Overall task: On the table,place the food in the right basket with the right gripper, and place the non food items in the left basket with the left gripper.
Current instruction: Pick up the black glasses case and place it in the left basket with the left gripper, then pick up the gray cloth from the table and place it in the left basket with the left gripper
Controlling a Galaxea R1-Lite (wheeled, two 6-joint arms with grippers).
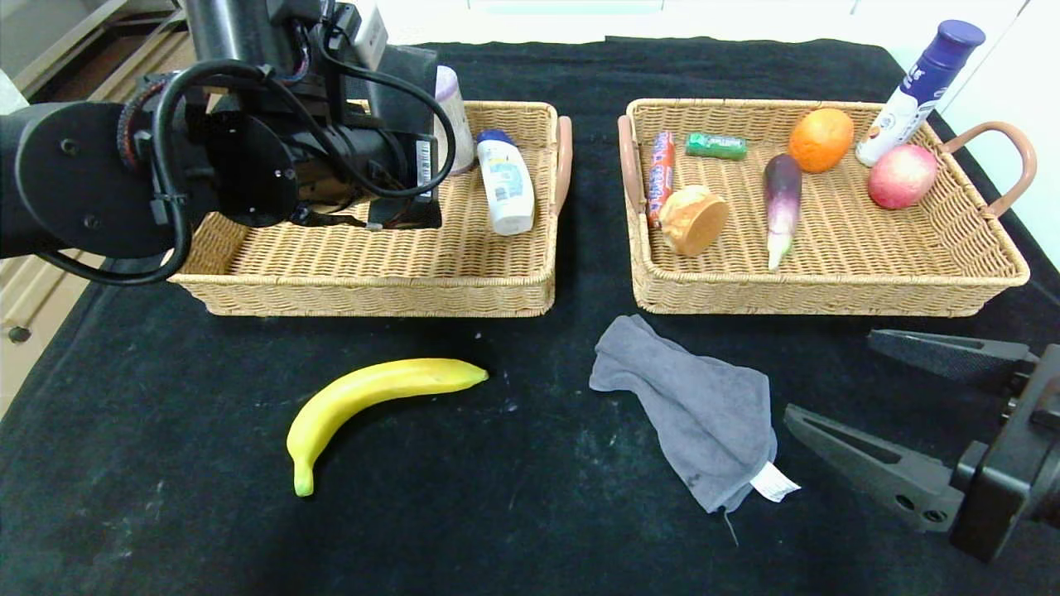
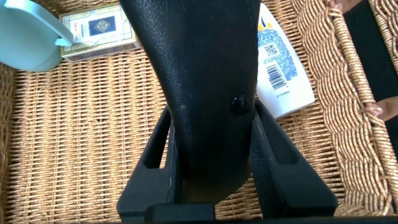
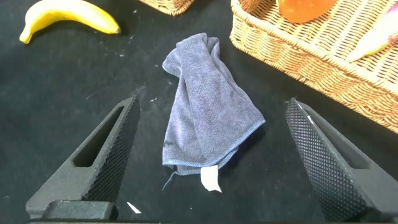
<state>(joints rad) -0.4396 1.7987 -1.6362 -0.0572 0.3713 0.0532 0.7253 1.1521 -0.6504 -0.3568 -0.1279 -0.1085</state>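
Black cloth-covered table [image 1: 538, 513]; wooden drawers [image 1: 25, 306] left; white surface behind.

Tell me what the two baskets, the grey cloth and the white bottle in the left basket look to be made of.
Left basket and right basket: woven wicker or rattan, matte tan, visible weave; the handles look smoother. Grey cloth: soft towel-like fabric, crumpled, with a sewn tag. White bottle: probably glossy plastic with a printed label and blue cap.
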